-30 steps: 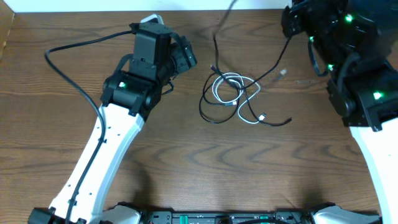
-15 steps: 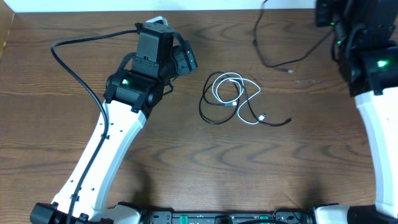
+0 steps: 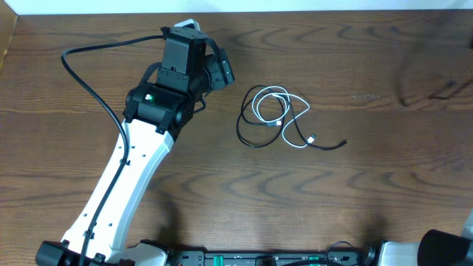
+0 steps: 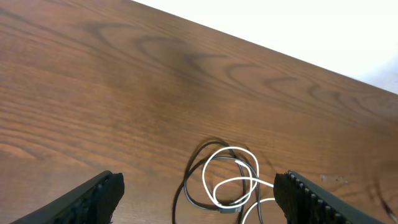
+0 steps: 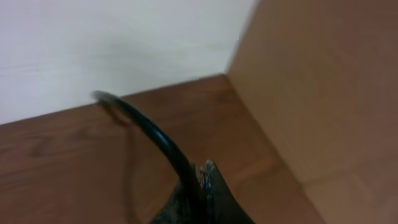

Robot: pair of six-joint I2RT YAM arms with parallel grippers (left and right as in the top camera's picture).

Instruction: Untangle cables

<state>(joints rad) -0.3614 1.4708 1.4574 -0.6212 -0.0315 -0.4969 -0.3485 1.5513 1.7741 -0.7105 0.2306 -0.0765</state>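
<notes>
A white cable (image 3: 267, 89) and a thin black cable (image 3: 325, 146) lie looped together on the table's middle. They also show in the left wrist view, white (image 4: 204, 176) and black (image 4: 187, 186). My left gripper (image 3: 222, 72) is open and empty just left of the coil, and the coil lies between its fingers in its own view (image 4: 199, 199). My right gripper (image 5: 202, 171) is shut on a separate black cable (image 5: 149, 134) near the table's far corner. That gripper is out of the overhead view.
A thick black wire (image 3: 81, 81) runs from the left arm across the table's left side. A faint blurred dark streak (image 3: 429, 92) shows at the right. A tan wall (image 5: 323, 93) stands beside the table's corner.
My right arm has swung down and right, out of the overhead view, pulling a black cable away from the coil. The left arm and the remaining coil have not moved.
</notes>
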